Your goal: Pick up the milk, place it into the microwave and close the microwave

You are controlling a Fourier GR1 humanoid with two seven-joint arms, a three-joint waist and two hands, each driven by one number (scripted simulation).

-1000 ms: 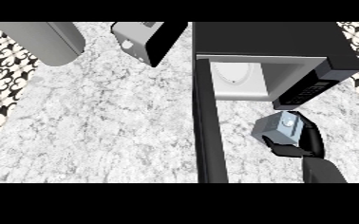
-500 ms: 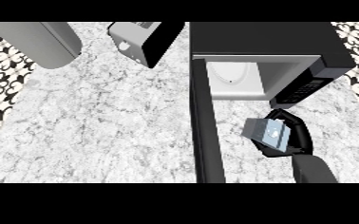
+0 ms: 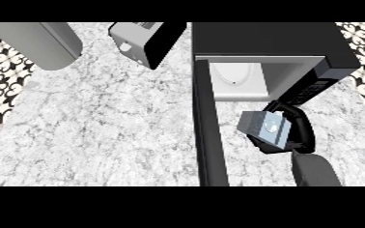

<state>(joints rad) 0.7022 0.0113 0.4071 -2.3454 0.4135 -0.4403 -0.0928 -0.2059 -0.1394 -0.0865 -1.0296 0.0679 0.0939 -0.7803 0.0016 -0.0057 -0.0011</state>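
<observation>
I have the pale blue-grey milk carton [image 3: 265, 126] clamped in my right hand [image 3: 298, 131]; the black fingers curl round its far side and underneath it, so the carton is carried clear of the speckled white marble counter [image 3: 107, 125]. It hangs just in front of the black microwave [image 3: 271, 38], near the lower right corner of the opening and not yet inside; the white cavity [image 3: 242, 79] with its pale round turntable plate [image 3: 234, 74] lies beyond it. The microwave's black door [image 3: 211, 125] stands wide open, running toward me as a long dark slab just to the carton's left. My left hand does not show in the head view; I cannot speak for it.

My judgement of the risks from here: the carton sits close beside the dark control panel [image 3: 314, 84] at the cavity's right, so a straight push forward could clip that edge and twist the carton in my fingers; steering too far left could instead knock the open door. The carton looks tilted, so it may topple on the turntable when let go unless I level it first. The silver toaster [image 3: 146, 41] and the grey cylindrical container [image 3: 39, 43] stand well apart at the far left and should not interfere.
</observation>
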